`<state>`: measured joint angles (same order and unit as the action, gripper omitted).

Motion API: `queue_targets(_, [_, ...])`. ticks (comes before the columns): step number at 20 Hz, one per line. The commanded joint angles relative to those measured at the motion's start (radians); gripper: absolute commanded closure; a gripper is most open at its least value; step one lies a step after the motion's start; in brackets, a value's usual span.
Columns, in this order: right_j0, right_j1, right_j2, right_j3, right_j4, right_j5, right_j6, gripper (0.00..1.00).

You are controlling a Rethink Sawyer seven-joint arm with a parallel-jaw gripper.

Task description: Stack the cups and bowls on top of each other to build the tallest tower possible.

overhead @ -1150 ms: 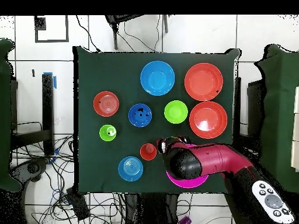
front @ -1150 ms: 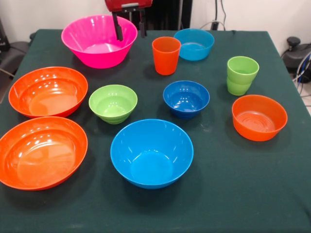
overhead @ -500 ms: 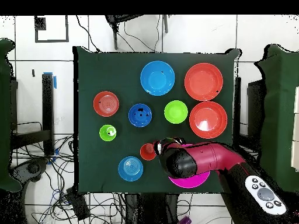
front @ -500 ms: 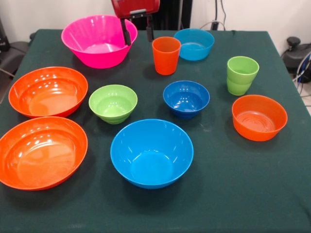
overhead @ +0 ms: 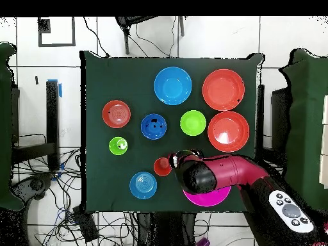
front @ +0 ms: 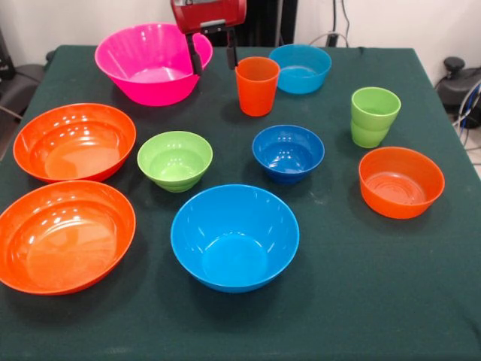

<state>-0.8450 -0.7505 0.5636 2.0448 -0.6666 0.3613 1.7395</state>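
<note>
Eight bowls sit spread over the green table (front: pixel 421 301), nothing stacked yet. Closest to the camera in the front view is the big blue bowl (front: pixel 234 237), with one large orange bowl (front: pixel 64 235) at its 9 o'clock and the other large orange bowl (front: pixel 74 141) just past that one. Mid-table there's the lime green bowl (front: pixel 174 159), then the dark blue bowl (front: pixel 288 153) at its 3 o'clock, and the small orange bowl (front: pixel 400 181) out toward the right edge. The lime green cup is at 12 o'clock from that small orange bowl. Further back stands the orange cup (front: pixel 256 86), upright, with the light blue bowl (front: pixel 300 68) behind it at about 1 o'clock. The big pink bowl (front: pixel 152 63) sits at the far left. The gripper (front: pixel 213 54) hangs between the pink bowl and the orange cup, its fingers (front: pixel 195 56) spread apart and holding nothing, the one on the left in the front view in front of the pink bowl's rim.
</note>
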Motion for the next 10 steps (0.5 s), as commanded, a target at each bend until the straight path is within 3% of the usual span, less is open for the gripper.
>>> queue_targets(1, [0.039, 0.014, -0.039, -0.054, -0.091, 0.091, -0.068, 0.0])
queue_targets(10, [0.052, 0.015, -0.038, -0.071, -0.083, 0.101, -0.064, 0.0])
